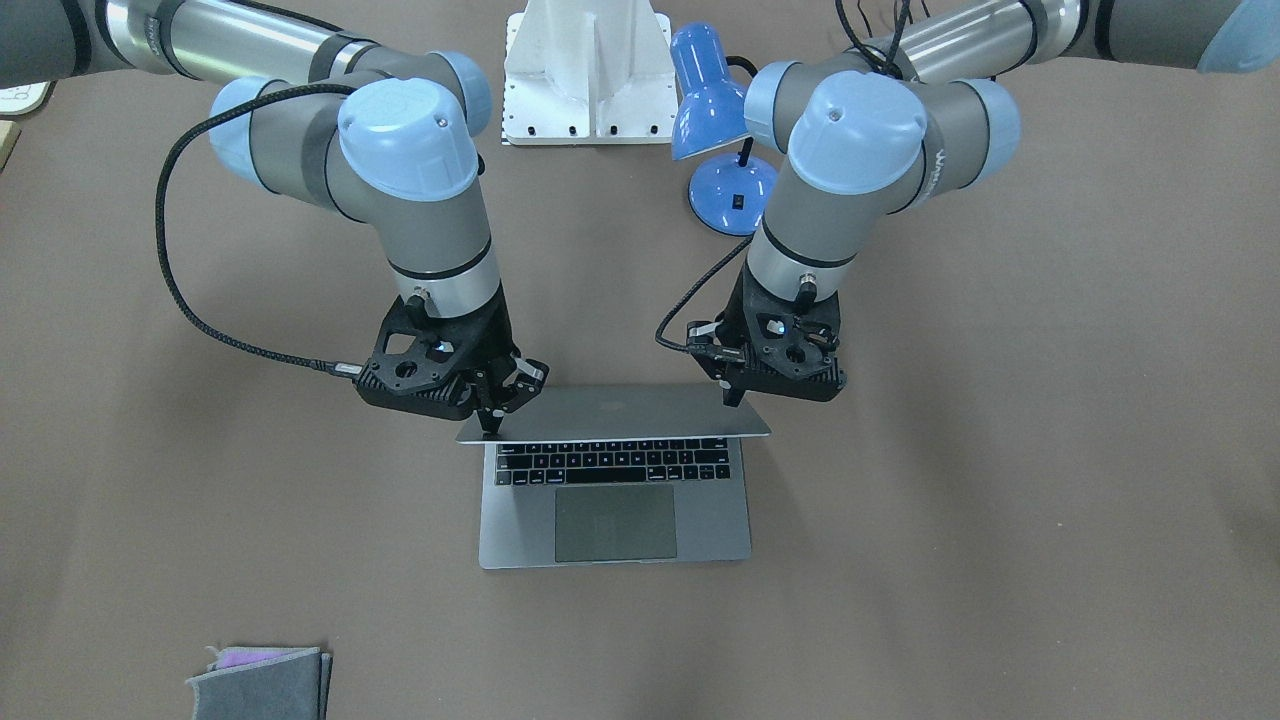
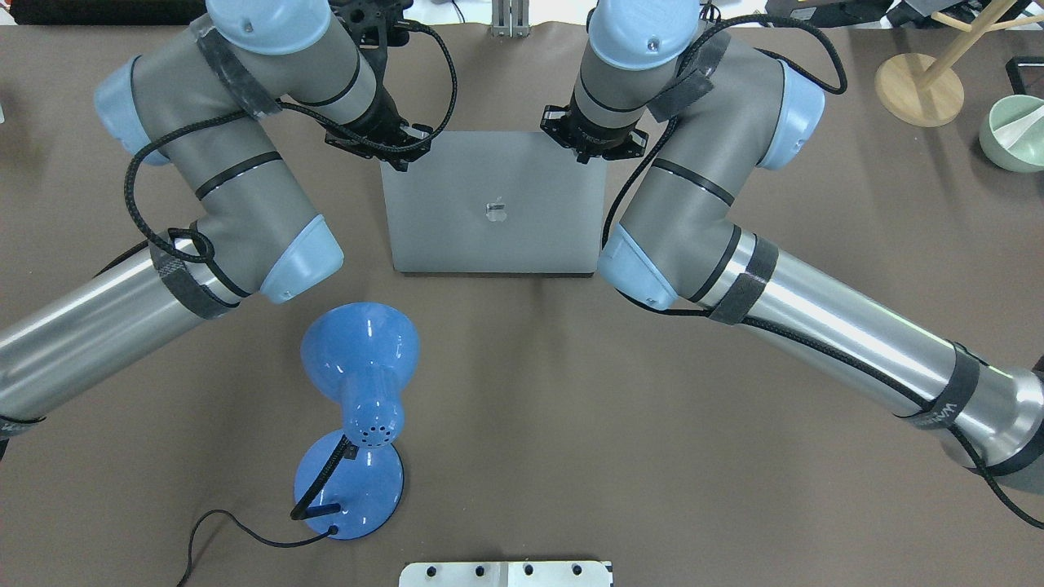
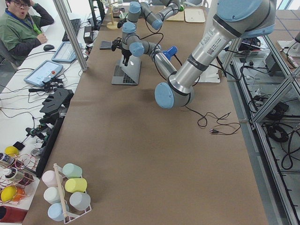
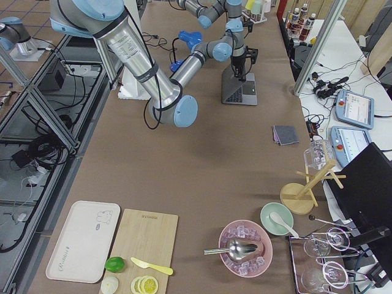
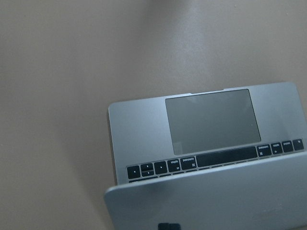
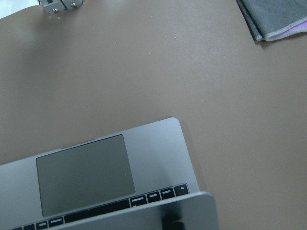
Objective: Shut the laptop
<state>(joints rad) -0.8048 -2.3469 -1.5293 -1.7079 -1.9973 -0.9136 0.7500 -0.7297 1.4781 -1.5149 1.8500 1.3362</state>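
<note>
Item inspected: the laptop (image 1: 615,520) sits on the table (image 1: 1000,500) between the two grippers, base flat, trackpad towards the operators' side. Its lid (image 1: 615,410) is part-way down, tilted forward over the upper keyboard rows, with the lower rows and trackpad exposed beyond its free edge. The left gripper (image 1: 733,398) bears on one top corner of the lid. In the left wrist view its fingertips (image 5: 168,226) look drawn together against the lid's back, so it is judged narrow and holding nothing. The right gripper (image 1: 495,415) meets the opposite top corner. Its fingers are together. A blue desk lamp (image 1: 715,130) stands behind the left gripper, towards the robot's base and clear of the lid. A grey folded cloth lies well apart from the right gripper, on the operators' side. Assessment: the closing step is in hand, with the lid roughly half lowered and not yet seated. The next move calls for both grippers to descend together at an even rate, following the lid's arc about the hinge. Uneven pressure at one corner could twist the lid or shift the base.
</note>
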